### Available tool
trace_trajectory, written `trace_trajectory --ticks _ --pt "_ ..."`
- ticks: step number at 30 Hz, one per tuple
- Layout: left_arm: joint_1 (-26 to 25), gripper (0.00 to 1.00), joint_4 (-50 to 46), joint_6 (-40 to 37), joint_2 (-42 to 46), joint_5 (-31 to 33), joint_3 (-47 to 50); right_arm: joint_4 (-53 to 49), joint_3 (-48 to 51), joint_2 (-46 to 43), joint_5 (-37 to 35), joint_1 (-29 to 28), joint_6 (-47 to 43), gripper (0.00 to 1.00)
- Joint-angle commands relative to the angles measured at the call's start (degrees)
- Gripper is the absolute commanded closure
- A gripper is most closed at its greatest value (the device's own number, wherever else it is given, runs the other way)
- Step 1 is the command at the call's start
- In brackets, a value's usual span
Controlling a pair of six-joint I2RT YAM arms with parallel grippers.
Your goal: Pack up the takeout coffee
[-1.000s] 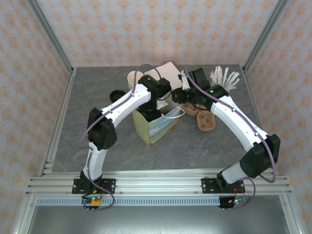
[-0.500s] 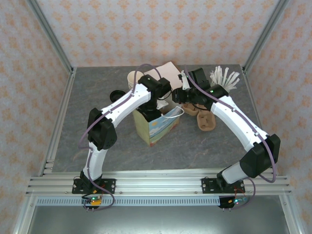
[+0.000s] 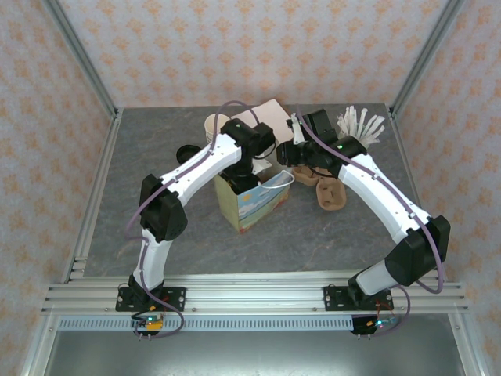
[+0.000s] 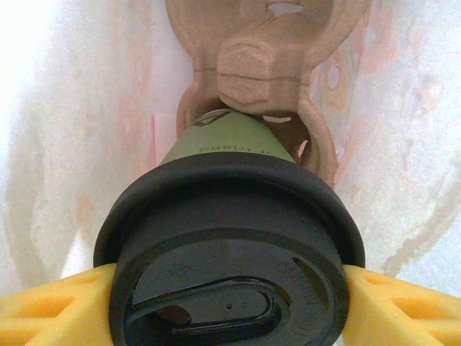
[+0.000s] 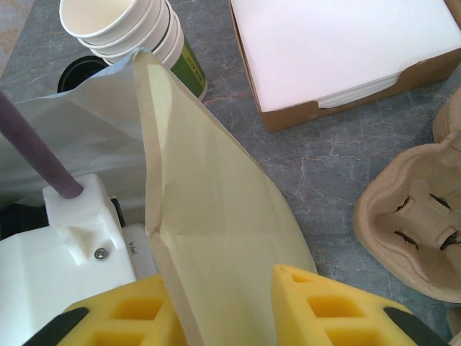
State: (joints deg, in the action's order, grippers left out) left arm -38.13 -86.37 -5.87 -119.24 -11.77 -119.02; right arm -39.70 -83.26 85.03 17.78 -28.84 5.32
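The takeout coffee, a green paper cup with a black lid, stands upright inside the paper bag, its base in a brown pulp carrier. My left gripper reaches down into the bag, its yellow fingers on either side of the cup just under the lid. The lid rim hides whether they still press on it. My right gripper is part open around the bag's cream upper edge, pulling the mouth to the right; it sits beside the bag's top.
A stack of lidless cream cups and a loose black lid lie behind the bag on the left. A napkin box sits at the back. Pulp carriers and white stirrers are on the right.
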Motion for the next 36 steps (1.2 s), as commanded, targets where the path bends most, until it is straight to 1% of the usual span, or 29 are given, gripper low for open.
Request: trace_trajectory --ticks 1,36 --pt "-0.06 0.27 -0.73 0.33 3.65 -0.59 -1.95 -1.3 -1.47 -0.16 -0.97 -0.39 0.38 0.68" --pt "-0.35 0.26 -5.38 -0.31 9.47 2.13 -9.16 -1.59 -2.17 0.19 -1.08 -0.4 0.38 0.68"
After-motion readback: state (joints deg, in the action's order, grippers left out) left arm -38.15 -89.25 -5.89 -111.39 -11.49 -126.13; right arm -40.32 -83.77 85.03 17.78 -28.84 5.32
